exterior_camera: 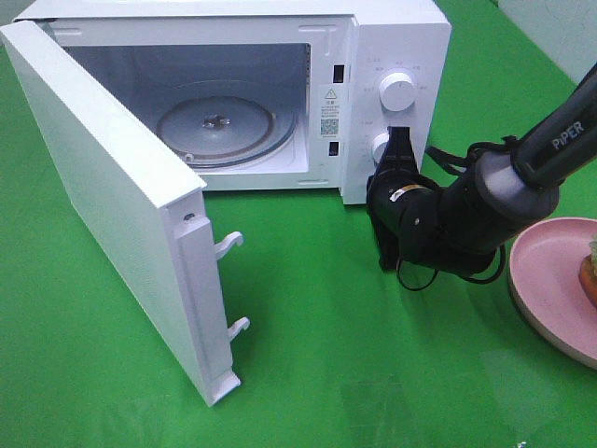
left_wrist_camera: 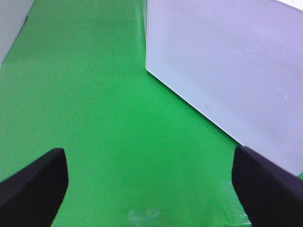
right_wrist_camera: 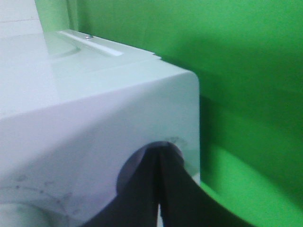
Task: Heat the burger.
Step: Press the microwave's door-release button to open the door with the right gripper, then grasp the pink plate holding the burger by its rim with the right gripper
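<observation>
Burger [exterior_camera: 590, 273] rests on the pink plate [exterior_camera: 550, 280] (partly out of frame), not yet loaded. Microwave door [exterior_camera: 103, 196] stands open; turntable [exterior_camera: 216, 123] bare. Right hand [exterior_camera: 398, 140], closed and empty, meets the lower knob [exterior_camera: 381, 147]. Left hand [left_wrist_camera: 151, 184] is spread, empty. Loading, closing and heating remain.

One microwave [exterior_camera: 410, 37], two knobs [exterior_camera: 398, 91], one glass turntable [exterior_camera: 215, 126], one pink plate [exterior_camera: 550, 280], one burger [exterior_camera: 590, 271].
</observation>
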`<state>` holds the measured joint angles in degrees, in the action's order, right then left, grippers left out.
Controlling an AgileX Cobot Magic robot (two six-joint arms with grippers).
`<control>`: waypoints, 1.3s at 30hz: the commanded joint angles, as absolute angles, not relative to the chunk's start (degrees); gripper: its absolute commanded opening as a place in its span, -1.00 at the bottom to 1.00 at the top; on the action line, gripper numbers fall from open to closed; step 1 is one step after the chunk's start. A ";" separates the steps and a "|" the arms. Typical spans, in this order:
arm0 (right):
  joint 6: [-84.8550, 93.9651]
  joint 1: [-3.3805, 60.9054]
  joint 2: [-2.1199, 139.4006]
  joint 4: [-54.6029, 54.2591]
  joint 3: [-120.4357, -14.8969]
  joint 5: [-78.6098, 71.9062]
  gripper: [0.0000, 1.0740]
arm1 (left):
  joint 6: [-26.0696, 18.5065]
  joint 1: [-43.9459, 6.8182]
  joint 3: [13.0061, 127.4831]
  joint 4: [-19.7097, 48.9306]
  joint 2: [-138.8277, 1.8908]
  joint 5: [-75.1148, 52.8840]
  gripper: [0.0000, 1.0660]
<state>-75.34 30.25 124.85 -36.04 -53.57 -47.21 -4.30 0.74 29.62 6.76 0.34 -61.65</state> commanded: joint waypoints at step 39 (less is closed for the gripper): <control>-78.32 29.56 110.64 -18.16 -40.11 -46.75 -1.00 | -4.35 0.86 29.56 7.16 1.20 -61.25 0.66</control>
